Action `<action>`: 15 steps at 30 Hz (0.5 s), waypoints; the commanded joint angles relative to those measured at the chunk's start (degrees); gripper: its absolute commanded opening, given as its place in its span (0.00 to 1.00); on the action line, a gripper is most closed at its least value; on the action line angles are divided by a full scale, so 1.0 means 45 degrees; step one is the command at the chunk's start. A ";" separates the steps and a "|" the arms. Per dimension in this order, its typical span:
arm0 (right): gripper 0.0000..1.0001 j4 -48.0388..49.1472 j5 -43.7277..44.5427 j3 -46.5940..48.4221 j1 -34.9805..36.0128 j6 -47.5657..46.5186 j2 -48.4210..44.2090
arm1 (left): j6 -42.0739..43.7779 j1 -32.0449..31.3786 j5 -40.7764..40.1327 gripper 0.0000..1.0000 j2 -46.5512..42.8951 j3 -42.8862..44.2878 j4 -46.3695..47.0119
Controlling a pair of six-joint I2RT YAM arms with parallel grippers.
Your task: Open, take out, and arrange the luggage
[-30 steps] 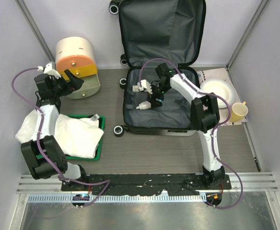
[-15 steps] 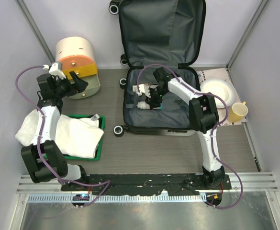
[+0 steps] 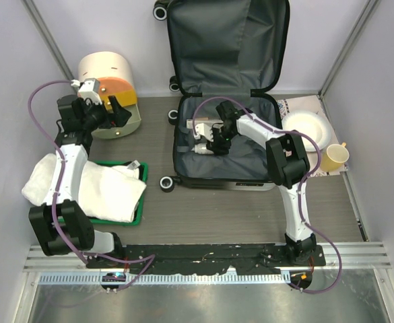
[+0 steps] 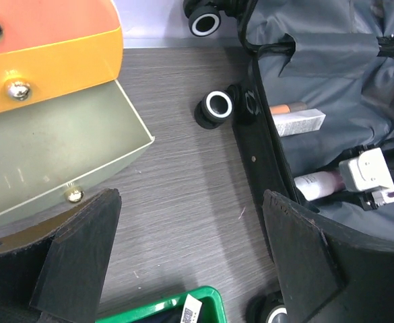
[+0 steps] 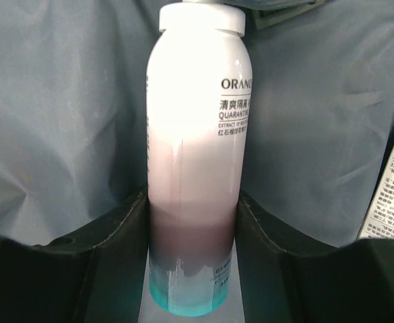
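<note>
My right claw [image 5: 195,202] is clenched on a white bottle [image 5: 195,134] inside the open luggage [image 3: 250,165] lying under it. My left claw [image 4: 190,202] hangs released, with the luggage to its right and an orange-fronted drawer unit [image 4: 48,60] close behind it.

Luggage [image 3: 217,168] centre w/ bottle [image 5: 195,168] inside; cylinder [image 3: 109,94] to its L, tray [image 3: 116,162] front-L, plate [image 3: 314,124] R.

luggage [image 3: 227,40]: dark grey lining | bottle [image 5: 193,168]: white, teal base | tray [image 4: 215,300]: green
</note>
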 commanded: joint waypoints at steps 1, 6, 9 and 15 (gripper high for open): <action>0.11 0.1055 0.0136 0.0223 -0.0129 0.1691 -0.1194 | 0.1553 -0.0317 0.0789 0.90 -0.0017 0.0819 -0.0431; 0.01 0.0919 -0.1249 0.1570 -0.0402 0.3411 -0.2071 | 0.6075 -0.1583 0.2386 0.89 0.0082 0.2147 -0.3296; 0.01 0.0976 -0.2577 0.1495 -0.0403 0.4329 -0.2619 | 0.7898 -0.2056 0.3130 0.90 -0.0444 0.1857 -0.3831; 0.01 0.1154 -0.4256 0.1104 -0.0091 0.7218 -0.3636 | 1.2760 -0.4358 0.2940 0.90 -0.1949 0.0080 -0.4047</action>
